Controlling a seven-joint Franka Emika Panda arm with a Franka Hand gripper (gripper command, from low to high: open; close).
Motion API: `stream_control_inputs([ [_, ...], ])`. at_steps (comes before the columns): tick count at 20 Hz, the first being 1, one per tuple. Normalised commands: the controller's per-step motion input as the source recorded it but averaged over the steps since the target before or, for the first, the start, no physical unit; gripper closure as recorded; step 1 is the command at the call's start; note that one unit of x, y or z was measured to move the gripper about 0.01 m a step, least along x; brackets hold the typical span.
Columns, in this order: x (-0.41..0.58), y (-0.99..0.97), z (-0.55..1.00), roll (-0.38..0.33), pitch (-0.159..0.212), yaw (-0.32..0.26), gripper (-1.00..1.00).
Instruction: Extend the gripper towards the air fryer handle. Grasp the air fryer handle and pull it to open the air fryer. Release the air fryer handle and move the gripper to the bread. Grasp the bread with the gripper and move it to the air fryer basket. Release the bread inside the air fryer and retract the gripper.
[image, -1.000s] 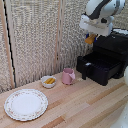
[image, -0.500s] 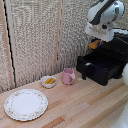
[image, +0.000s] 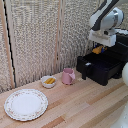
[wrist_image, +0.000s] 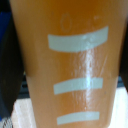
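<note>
Wooden surface (image: 75, 105) carried the air fryer (image: 117, 55) at far right; jaws clenched the bread (image: 97, 50) directly above its open air fryer basket (image: 102, 67).

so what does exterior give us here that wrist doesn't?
Only the exterior view shows the layout: the air fryer with its air fryer basket pulled open, the air fryer handle, a pink cup, a white bowl, a floral plate, the wooden table, and the arm above the basket.
Only the wrist view shows pale stripes on the bread's surface, close up.
Both show the golden bread; the jaws hold it over the basket.
</note>
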Motion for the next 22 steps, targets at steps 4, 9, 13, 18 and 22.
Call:
stream_control_inputs([
  [4, 0.353, -0.25, -0.18, 0.009, 0.013, 0.000, 1.00],
  [9, 0.323, -0.45, -0.04, 0.000, 0.121, 0.000, 1.00],
  [13, 0.228, -0.19, -0.08, 0.000, 0.130, -0.003, 1.00],
  [18, 0.314, -0.01, -0.27, -0.016, 0.026, -0.010, 1.00],
  [22, 0.371, -0.06, -0.24, 0.000, 0.000, 0.000, 1.00],
])
